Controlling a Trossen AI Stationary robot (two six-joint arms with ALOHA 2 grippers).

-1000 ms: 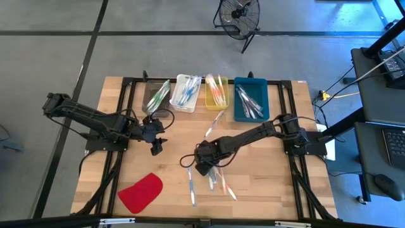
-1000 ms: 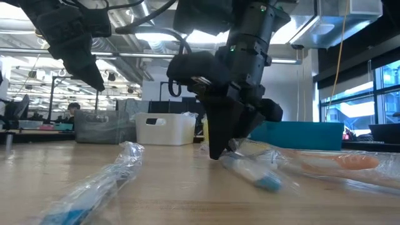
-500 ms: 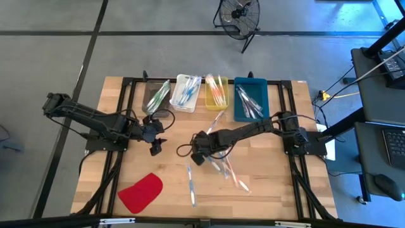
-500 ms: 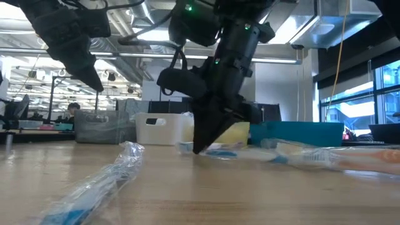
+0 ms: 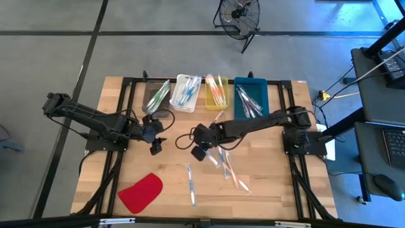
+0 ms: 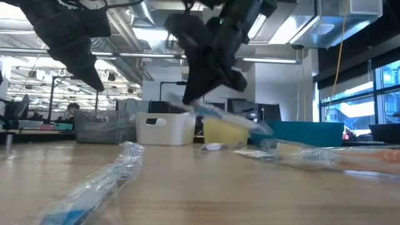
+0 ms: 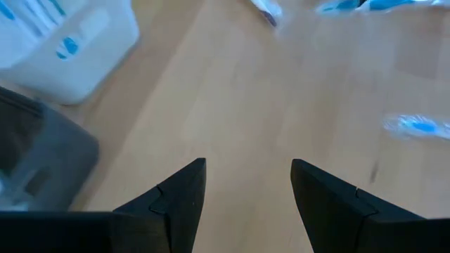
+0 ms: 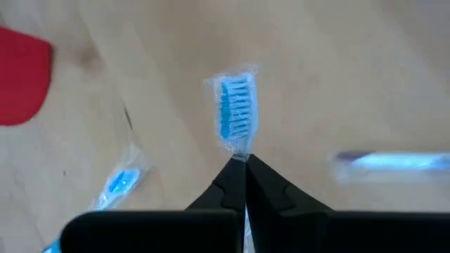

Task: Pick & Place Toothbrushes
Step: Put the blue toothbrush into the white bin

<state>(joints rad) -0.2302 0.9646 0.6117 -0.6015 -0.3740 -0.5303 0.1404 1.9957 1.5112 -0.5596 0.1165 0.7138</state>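
My right gripper [image 5: 199, 152] is above the middle of the table, shut on a clear-wrapped toothbrush with blue bristles [image 8: 234, 116]. In the low view the toothbrush [image 6: 219, 115] is well above the tabletop. My left gripper [image 5: 156, 147] hovers open and empty left of it, its fingers apart in the left wrist view [image 7: 248, 184]. Several wrapped toothbrushes lie flat on the wood: one [image 5: 190, 183] near the front and two [image 5: 225, 162] [image 5: 240, 183] to the right. More toothbrushes fill the bins at the back. My right gripper pinches the wrapped toothbrush between its two fingertips just behind the bristle head [image 8: 239, 156]. The blue head sticks out beyond the tips. The fingers slant down from above [image 6: 199, 84]. The toothbrush is lifted clear of the table, lying across the fingers and slightly tilted.
Four bins stand in a row at the far edge: a dark one [image 5: 152, 100], a white one [image 5: 178, 101], a yellow one [image 5: 209, 101] and a blue one [image 5: 239, 114]. A flat red piece [image 5: 140, 193] lies at the near left. One toothbrush [image 5: 216, 120] lies before the yellow bin.
My right gripper has risen from the tabletop and gone a little toward the far edge, carrying the blue toothbrush, which is now lifted clear. The loose wrapped toothbrushes beside it have slid toward the table's right edge.
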